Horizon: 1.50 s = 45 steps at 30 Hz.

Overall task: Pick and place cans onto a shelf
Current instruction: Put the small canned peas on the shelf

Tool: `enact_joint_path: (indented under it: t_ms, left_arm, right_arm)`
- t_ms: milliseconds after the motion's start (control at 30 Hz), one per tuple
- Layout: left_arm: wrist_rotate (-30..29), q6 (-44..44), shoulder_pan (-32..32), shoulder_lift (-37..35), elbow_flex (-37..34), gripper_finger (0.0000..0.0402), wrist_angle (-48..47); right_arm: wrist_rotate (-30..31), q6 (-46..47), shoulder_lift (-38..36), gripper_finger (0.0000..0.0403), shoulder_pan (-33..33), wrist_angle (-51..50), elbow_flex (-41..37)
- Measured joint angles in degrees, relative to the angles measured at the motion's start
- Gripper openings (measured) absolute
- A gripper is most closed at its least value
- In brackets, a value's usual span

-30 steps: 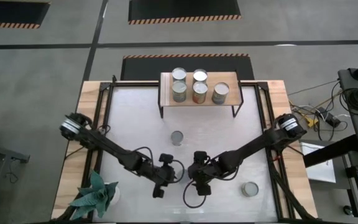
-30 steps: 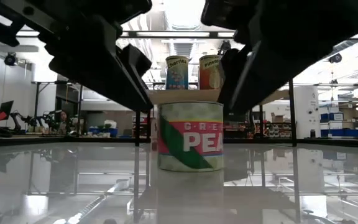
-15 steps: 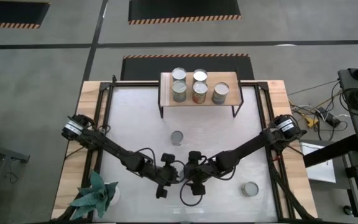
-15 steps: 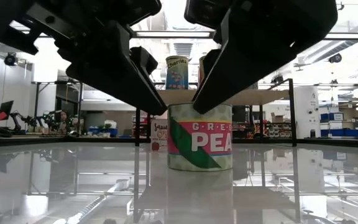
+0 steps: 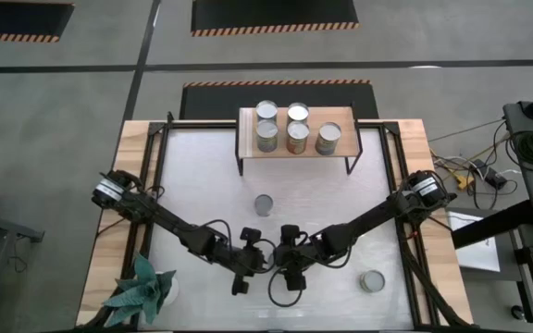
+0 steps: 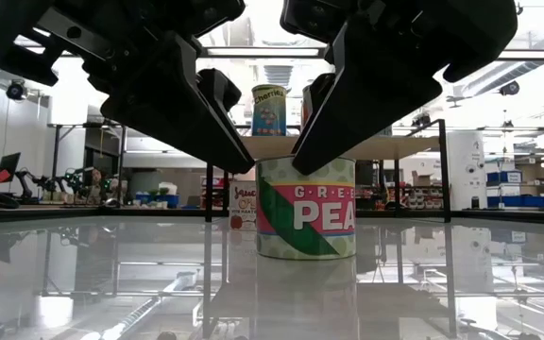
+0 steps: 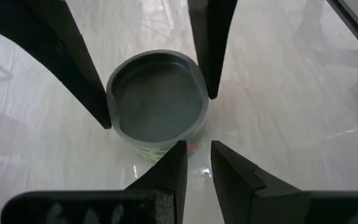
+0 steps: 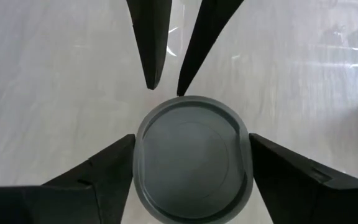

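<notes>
The right end effector [image 8: 190,142] hangs over the green pea can [image 6: 307,208] near the middle of the surface's front edge. Its fingers are spread wide, one on each side of the can, and I cannot tell whether they touch its wall. That looks like the set-up for a grasp. The left end effector [image 7: 197,148] points at the same can from the opposite side. Its fingers are narrow with a slim gap, hold nothing, and their tips sit just beside the rim, which crowds any lift.

The shelf [image 5: 340,150] stands at the far edge, already carrying five cans. A lone can [image 5: 264,204] stands at mid-surface on the way there. Another can [image 5: 372,281] sits toward the front right corner, and a teal plant [image 5: 142,289] is at the front left corner.
</notes>
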Motion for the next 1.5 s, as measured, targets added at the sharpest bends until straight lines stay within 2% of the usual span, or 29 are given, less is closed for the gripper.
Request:
enact_joint_path:
  t_ms: [133,367,467,600,800,967,1133,1333,1500]
  left_arm:
    - [0.0,1.6,-0.5,-1.7,0.0,0.0054,-0.3]
    - [0.0,3.1,-1.5,-6.8,0.0,0.005,-2.7]
    - [0.0,5.0,-2.0,-9.3,0.0,0.0047,-3.0]
    - [0.0,8.3,-2.4,-12.8,0.0,0.0044,-3.1]
    - [0.0,15.8,-2.3,-18.4,-0.1,0.0044,-5.6]
    - [-1.4,22.2,-2.2,-24.0,0.0,0.0044,-6.5]
    - [-7.5,28.0,-1.9,-28.9,-0.1,0.0044,-6.6]
    - [-13.2,33.8,-0.6,-32.6,-0.1,0.0044,-7.1]
    - [-13.6,38.6,1.6,-34.7,-0.2,0.0044,-8.8]
  right_arm:
    - [-0.4,0.2,0.0,0.0282,0.0,-0.1,0.0]
    - [-2.6,1.6,0.1,0.0346,-0.3,-0.9,0.0]
    - [-2.5,1.3,1.1,0.0359,-0.4,-0.5,0.0]
    - [-2.2,0.0,2.2,0.0357,-0.4,-0.9,-0.1]
    - [-2.4,-0.8,0.2,0.0315,-0.4,-0.9,-0.1]
    - [-3.4,-0.9,-5.5,0.0289,-0.4,-5.1,-0.1]
    - [-3.3,2.6,-16.1,0.0291,-2.5,-15.9,0.5]
    - [-1.9,7.5,-28.0,0.0291,-8.7,-31.3,7.3]
    - [1.0,6.8,-32.6,0.0291,-15.7,-42.4,15.2]
